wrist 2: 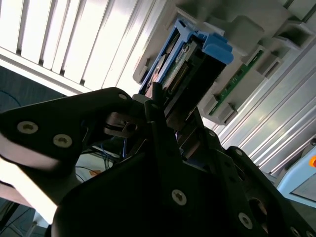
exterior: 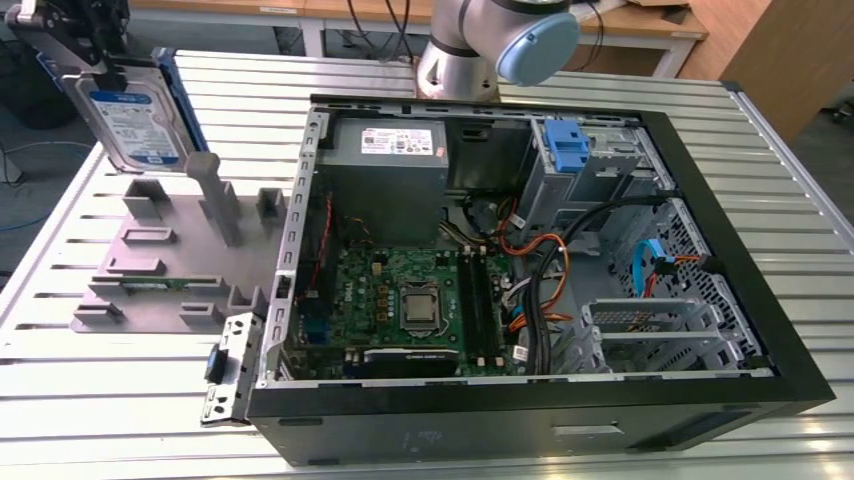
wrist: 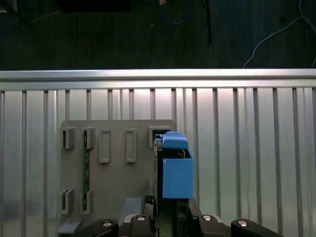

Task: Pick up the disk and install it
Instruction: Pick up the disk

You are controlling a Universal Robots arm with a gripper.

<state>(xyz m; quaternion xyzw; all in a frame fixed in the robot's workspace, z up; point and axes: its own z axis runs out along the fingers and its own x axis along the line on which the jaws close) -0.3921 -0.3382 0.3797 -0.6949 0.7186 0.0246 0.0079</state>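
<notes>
The disk [exterior: 134, 120] is a silver-grey drive with a white-and-blue label in a blue caddy. It hangs upright above the far end of the grey slotted fixture [exterior: 160, 270], at the exterior view's upper left. My gripper [exterior: 88, 45] is shut on its top end. In the first wrist view, the blue caddy of the disk [wrist: 175, 170] sticks out from the gripper [wrist: 170, 217] over the fixture [wrist: 116, 177]. In the second wrist view the disk [wrist 2: 190, 61] runs away from the dark fingers [wrist 2: 158, 111], which clamp its near end.
An open computer case [exterior: 534, 410] lies on the slatted metal table [exterior: 107, 400], at the exterior view's right of the fixture. Inside are a grey power-supply box [exterior: 387, 150], a motherboard [exterior: 400, 300], cables and a blue bracket [exterior: 567, 145]. A green memory stick [exterior: 154, 283] sits in the fixture.
</notes>
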